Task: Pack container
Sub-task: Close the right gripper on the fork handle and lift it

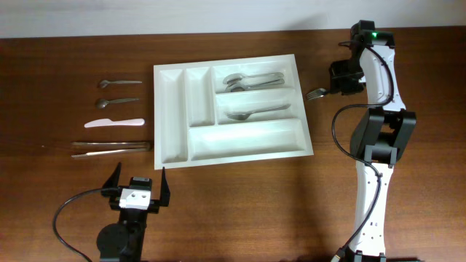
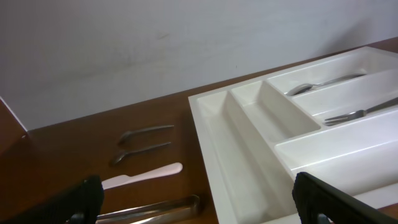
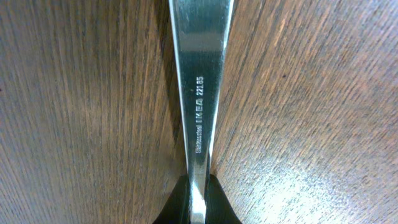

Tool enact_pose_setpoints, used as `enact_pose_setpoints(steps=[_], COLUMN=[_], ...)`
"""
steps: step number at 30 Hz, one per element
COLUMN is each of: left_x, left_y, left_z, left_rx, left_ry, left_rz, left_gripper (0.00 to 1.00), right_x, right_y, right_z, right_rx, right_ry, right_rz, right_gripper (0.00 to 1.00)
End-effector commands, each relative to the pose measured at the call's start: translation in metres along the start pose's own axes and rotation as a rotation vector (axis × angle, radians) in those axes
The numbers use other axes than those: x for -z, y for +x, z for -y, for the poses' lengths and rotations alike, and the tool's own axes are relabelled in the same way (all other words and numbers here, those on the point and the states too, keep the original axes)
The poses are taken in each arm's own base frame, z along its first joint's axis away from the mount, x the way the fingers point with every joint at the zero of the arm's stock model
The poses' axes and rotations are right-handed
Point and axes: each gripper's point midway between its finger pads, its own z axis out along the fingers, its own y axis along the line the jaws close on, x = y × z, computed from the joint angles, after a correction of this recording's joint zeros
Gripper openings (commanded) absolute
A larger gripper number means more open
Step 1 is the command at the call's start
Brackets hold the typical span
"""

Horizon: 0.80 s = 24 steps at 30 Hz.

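Tray (image 1: 177,109) sits mid-table on dark, fine-grained wood (image 1: 240,204). It's white moulded plastic, rectangular, with smooth rounded walls, turned slightly off square. We count two narrow slots on its left side and three long ones running crosswise. The top long slot holds a nested bunch of shiny steel spoons (image 1: 251,78), and the middle one holds a steel fork (image 1: 255,111).

Right gripper (image 3: 196,208) is pressed together on a second fork (image 1: 315,93) just right of the tray. In the wrist view we see black fingertips pinching a flat, polished handle with a stamped IKEA mark, against the wood grain. Whether the tines touch the table we can't tell.

Left gripper (image 1: 138,180) is spread wide, holding nothing — it's near the table's front edge, below the tray's lower-left corner.

Loose on the table left of the tray, top to bottom:
- two small steel spoons (image 1: 120,83)
- a matte white plastic knife (image 1: 114,123) with a rounded blade
- long steel tongs (image 1: 111,149), arms almost closed
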Motion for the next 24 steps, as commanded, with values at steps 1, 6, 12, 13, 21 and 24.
enact_pose_setpoints(steps=[1,6,12,13,21,24], left_x=[0.0,0.0,0.0,0.0,0.0,0.0], left_y=[0.002,0.002,0.002,0.002,0.002,0.002], left_z=[0.0,0.0,0.0,0.0,0.0,0.0], left_rx=[-0.015,-0.016,-0.015,-0.016,-0.016,-0.015], left_ry=[-0.004,-0.004,-0.004,-0.004,-0.004,-0.004], left_rz=[0.0,0.0,0.0,0.0,0.0,0.0], left_gripper=[0.99,0.99,0.99,0.99,0.99,0.99], right_x=[-0.023,-0.023,-0.019,-0.018,0.025,0.045], right_y=[0.001,0.001,-0.001,-0.001,-0.005,-0.006], right_z=[0.018,0.018,0.014,0.013,-0.023,-0.033], right_rx=[0.023,0.059,0.11,0.11,0.182,0.201], right_ry=[0.079,0.079,0.06,0.056,-0.082,-0.126], right_rz=[-0.007,-0.008,-0.003,-0.001,0.054,0.076], right_gripper=[0.04,0.04,0.04,0.04,0.04,0.04])
